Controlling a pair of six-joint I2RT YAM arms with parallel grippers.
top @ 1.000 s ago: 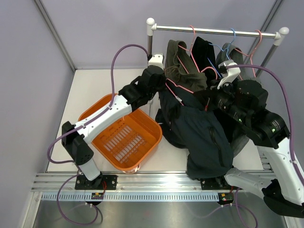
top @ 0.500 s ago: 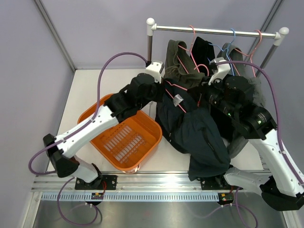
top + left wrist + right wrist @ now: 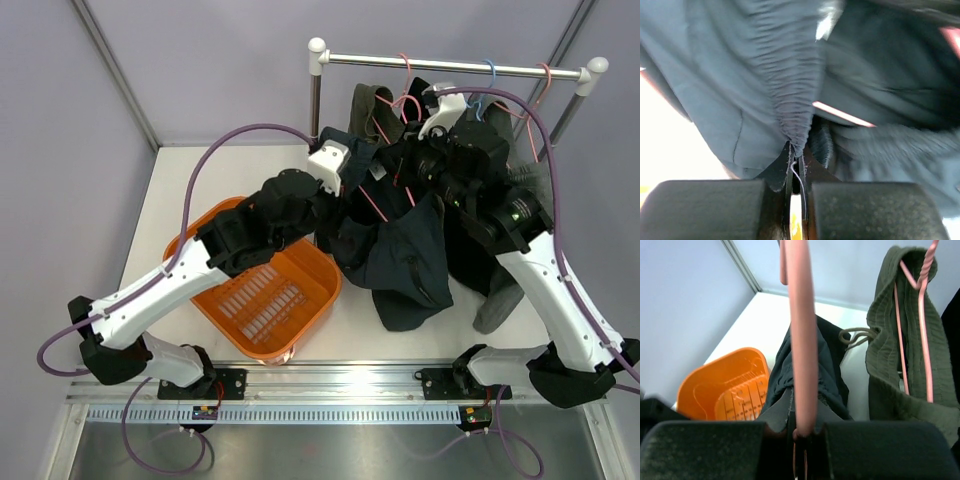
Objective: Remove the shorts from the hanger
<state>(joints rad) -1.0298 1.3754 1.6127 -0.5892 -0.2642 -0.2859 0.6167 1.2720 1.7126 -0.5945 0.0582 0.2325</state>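
The navy shorts point(image 3: 405, 255) hang in the air between my two grippers, in front of the rack. My left gripper point(image 3: 797, 167) is shut on their gathered waistband point(image 3: 796, 110); from above it point(image 3: 347, 188) sits at the shorts' left upper corner. My right gripper point(image 3: 802, 432) is shut on the pink hanger point(image 3: 801, 335) that passes through the navy shorts point(image 3: 827, 370). In the top view it point(image 3: 412, 165) is just right of the left one. A stretch of the pink hanger point(image 3: 842, 114) shows against the cloth in the left wrist view.
Olive shorts point(image 3: 892, 360) hang on another pink hanger point(image 3: 926, 355) on the rail point(image 3: 460, 67), with black shorts point(image 3: 425, 95) beside them. Grey cloth point(image 3: 497, 300) droops at the right. The orange basket point(image 3: 262, 290) stands on the table to the left.
Both arms have risen, the right one moving back toward the rail, lifting the navy shorts off the table's front edge. The left arm has stretched further forward. Both grips are unchanged.
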